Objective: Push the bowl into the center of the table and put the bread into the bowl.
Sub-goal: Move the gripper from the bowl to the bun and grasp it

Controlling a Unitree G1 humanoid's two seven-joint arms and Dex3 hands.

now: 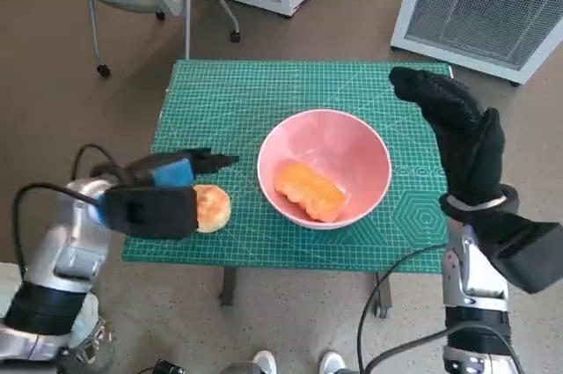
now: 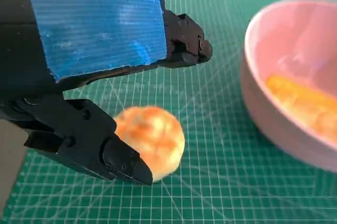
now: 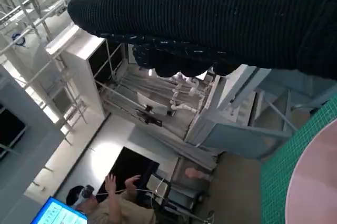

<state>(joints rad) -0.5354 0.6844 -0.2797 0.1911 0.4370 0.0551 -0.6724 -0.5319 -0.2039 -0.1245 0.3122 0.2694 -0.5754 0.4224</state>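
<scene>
Bowl point(image 1: 325, 168), pink, sits near the middle of the green cutting-mat table point(image 1: 237, 92) and holds one orange bread piece point(image 1: 309, 191). Left hand point(image 1: 157, 194) is positioned near the table's front left corner with its fingers point(image 2: 89, 145) spread above and just beside a round bread roll point(image 1: 211, 208) that rests on the mat. Right hand point(image 1: 457, 132), gloved, is raised near the table's right edge, beside the bowl, fingers extended and holding nothing.
</scene>
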